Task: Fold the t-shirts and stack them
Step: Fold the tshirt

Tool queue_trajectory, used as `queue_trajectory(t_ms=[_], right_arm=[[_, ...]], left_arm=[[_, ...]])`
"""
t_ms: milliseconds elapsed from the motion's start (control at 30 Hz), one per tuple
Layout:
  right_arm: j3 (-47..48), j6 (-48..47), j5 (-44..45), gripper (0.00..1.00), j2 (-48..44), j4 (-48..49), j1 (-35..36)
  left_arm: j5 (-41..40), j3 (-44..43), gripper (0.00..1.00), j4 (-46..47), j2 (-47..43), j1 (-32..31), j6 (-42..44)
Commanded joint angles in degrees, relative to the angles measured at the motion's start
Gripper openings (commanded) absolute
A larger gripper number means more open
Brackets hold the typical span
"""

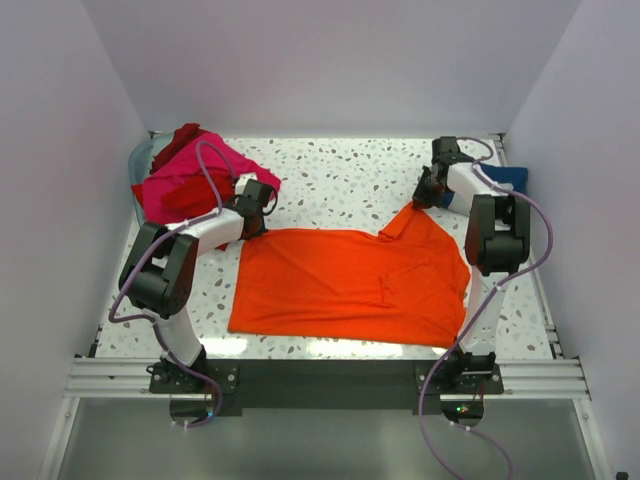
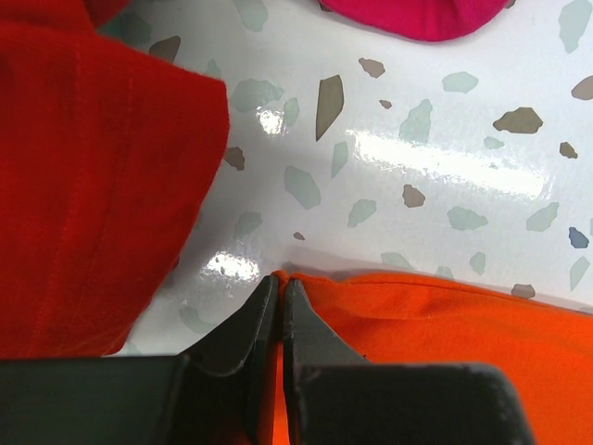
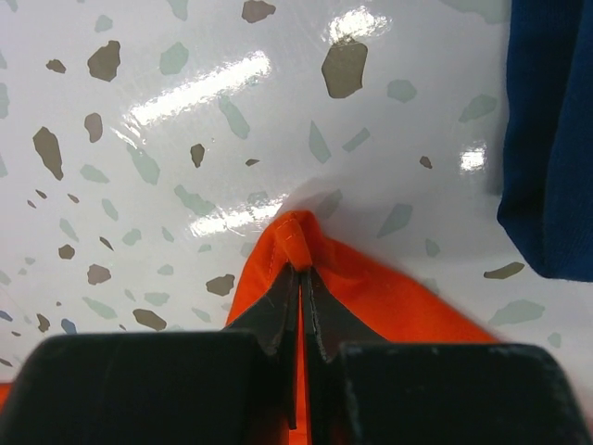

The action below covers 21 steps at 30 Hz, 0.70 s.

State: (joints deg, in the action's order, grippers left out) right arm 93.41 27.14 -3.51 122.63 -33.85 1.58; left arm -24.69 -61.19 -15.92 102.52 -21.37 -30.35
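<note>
Right pincer (image 3: 301, 271) pinching orange t-shirt (image 1: 350, 285) (far edge), left pincer (image 2: 281, 281) — likewise

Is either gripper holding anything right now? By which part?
Both are shut on the orange t-shirt. The left gripper pinches its far-left corner, and the right gripper pinches a bunched edge at its far-right tip.

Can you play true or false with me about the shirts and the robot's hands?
1. The orange shirt lies spread out on the table. True.
2. The right hand pinches a corner of the orange shirt. True.
3. The left hand is wide open. False: it is shut on the orange shirt's edge.
4. The blue shirt lies on top of the orange shirt. False: it lies apart, at the table's far right edge.
5. The pink shirt and the red shirt are heaped at the far left. True.
</note>
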Motion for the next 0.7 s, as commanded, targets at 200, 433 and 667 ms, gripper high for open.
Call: queue_trajectory(t_ms=[200, 433, 667], right_arm=[[-0.76, -1.73, 1.31, 0.00, -9.42, -1.22, 0.17], [-8.14, -1.74, 1.66, 0.00, -17.77, -1.31, 0.17], [-17.81, -2.00, 1.84, 0.00, -28.40, -2.62, 0.26]], left_arm=[[-0.27, -0.95, 0.00, 1.33, -0.83, 0.62, 0.64], [-0.01, -0.78, 0.00, 2.56, -1.80, 0.62, 1.87], [-0.10, 1.60, 0.00, 4.84, -3.47, 0.62, 2.75]])
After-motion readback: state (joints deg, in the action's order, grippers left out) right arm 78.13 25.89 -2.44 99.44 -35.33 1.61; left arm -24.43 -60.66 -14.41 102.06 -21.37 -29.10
